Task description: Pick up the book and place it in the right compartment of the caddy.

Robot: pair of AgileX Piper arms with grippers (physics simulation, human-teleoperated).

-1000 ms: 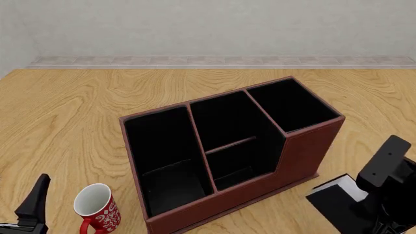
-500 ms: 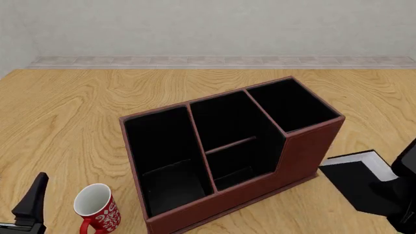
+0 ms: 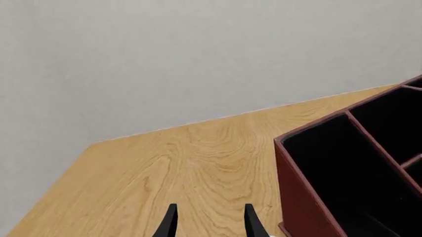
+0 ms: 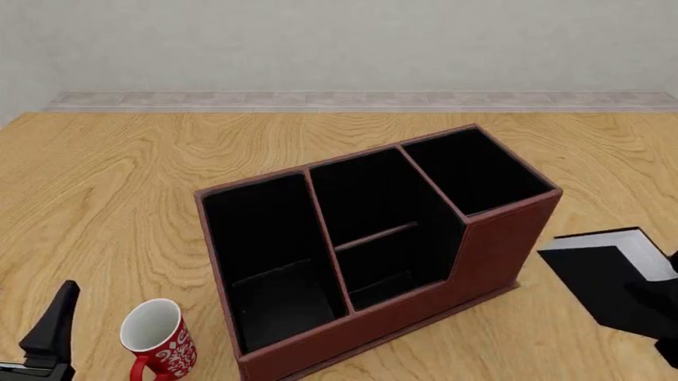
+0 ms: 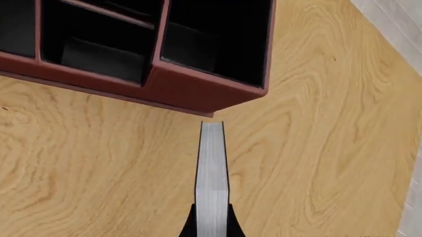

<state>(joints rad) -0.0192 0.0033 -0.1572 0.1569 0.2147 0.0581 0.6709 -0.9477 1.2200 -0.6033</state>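
Note:
The black book (image 4: 604, 274) with white page edges hangs above the table, just right of the reddish-brown caddy (image 4: 498, 246). My right gripper (image 5: 211, 223) is shut on the book (image 5: 212, 168), whose white page edge faces the wrist camera. The caddy's corner (image 5: 197, 101) lies just beyond the book's far end. The right compartment (image 4: 477, 171), small and black-lined, is open on top and holds nothing; it also shows in the right wrist view (image 5: 218, 34). My left gripper (image 3: 209, 224) is open over bare wood, left of the caddy's end wall (image 3: 307, 197). It stays low at the front left (image 4: 53, 333).
A red-and-white patterned mug (image 4: 159, 341) stands at the front left, between the left gripper and the caddy. The caddy's middle slot (image 4: 376, 222) has a low divider, and its widest slot (image 4: 270, 254) is at the left. A grey wall (image 4: 339, 48) closes off the table's far edge.
The book has risen off the table in the right gripper and moved up and to the right, away from the caddy's front corner. The left arm has not moved.

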